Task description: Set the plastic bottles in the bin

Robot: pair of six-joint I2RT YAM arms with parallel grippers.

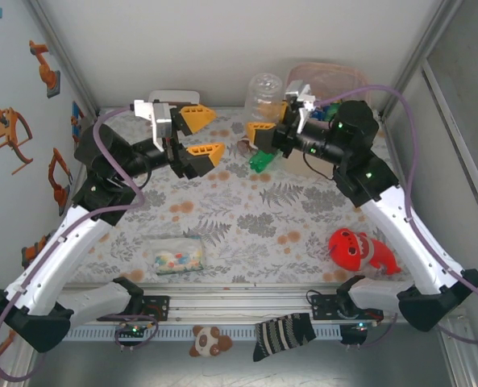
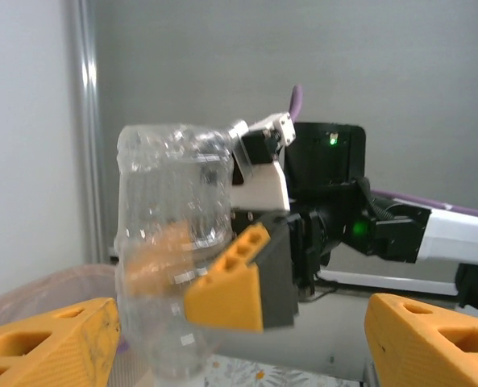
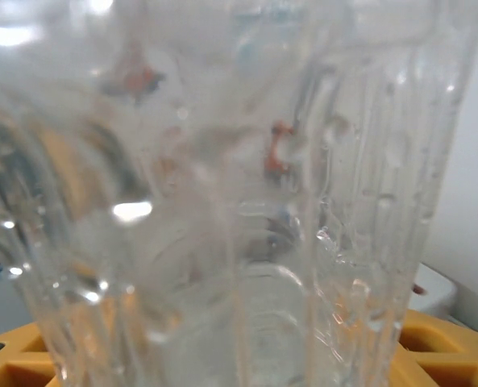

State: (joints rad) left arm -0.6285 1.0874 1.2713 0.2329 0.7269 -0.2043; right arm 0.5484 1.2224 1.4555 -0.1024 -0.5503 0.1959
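My R tool (image 1: 269,113) grips clear bottle (image 1: 264,87), upper centre, next to bin (image 1: 334,71); L tool (image 1: 200,135) released, jaws apart, centre-left.

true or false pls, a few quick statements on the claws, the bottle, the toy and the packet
The right claw grips the clear bottle. True.
The left claw is shut on a green bottle. False: it stands open and empty.
The red toy lies inside the bin. False: it lies on the table.
The packet of coloured pieces lies flat on the table. True.
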